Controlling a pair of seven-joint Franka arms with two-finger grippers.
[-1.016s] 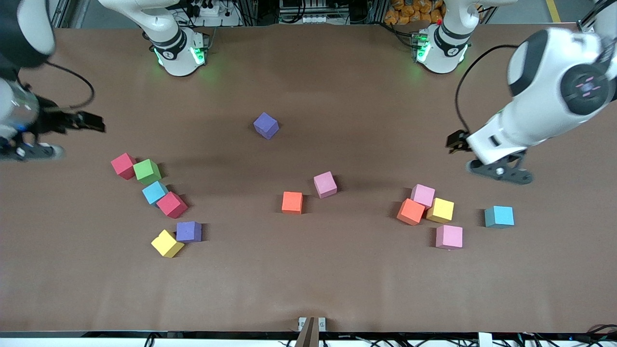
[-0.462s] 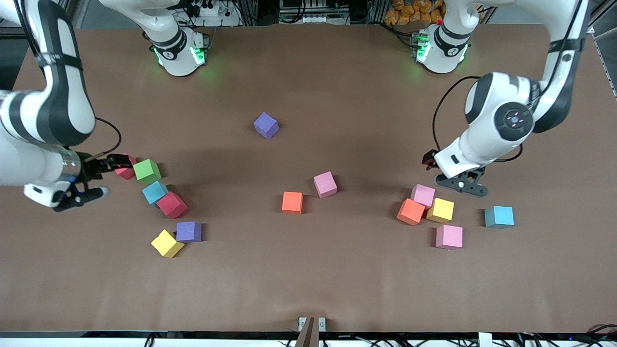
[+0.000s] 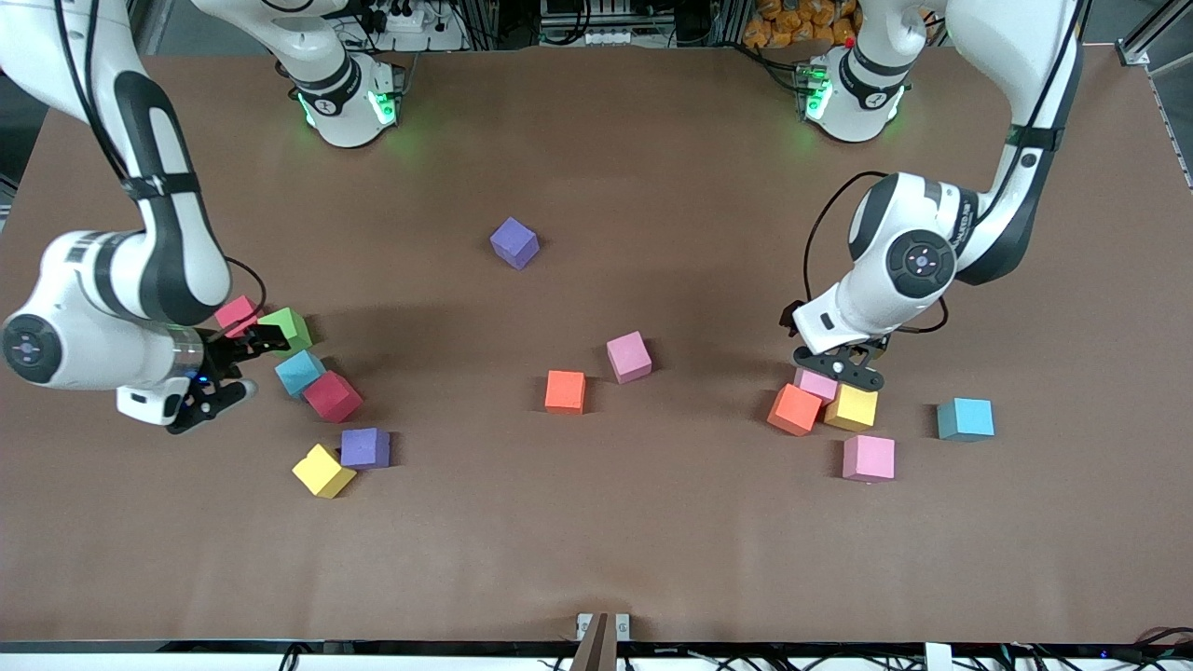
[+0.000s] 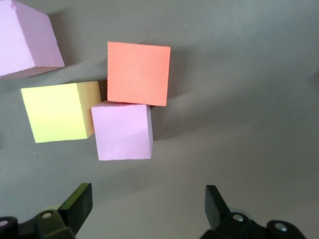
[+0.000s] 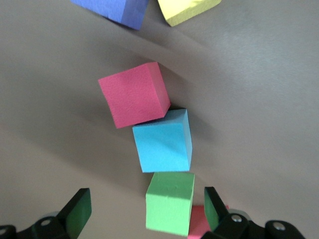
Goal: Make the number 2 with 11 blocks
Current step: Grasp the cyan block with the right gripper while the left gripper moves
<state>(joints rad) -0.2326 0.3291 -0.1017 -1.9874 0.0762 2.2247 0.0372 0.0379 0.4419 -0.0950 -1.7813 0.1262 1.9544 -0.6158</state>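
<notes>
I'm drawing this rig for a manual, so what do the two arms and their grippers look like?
Both arms have glossy white rounded shells with black joint bands; green lights glow at their bases. A round black cap with small marks sits on each wrist. A thin black cable loops along each forearm. The left gripper and right gripper are matte black, with two flat fingers fixed by silver screws.

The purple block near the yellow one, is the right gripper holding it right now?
No, the purple block rests on the table touching the yellow block, while the open right gripper hovers over the green cube.
</notes>
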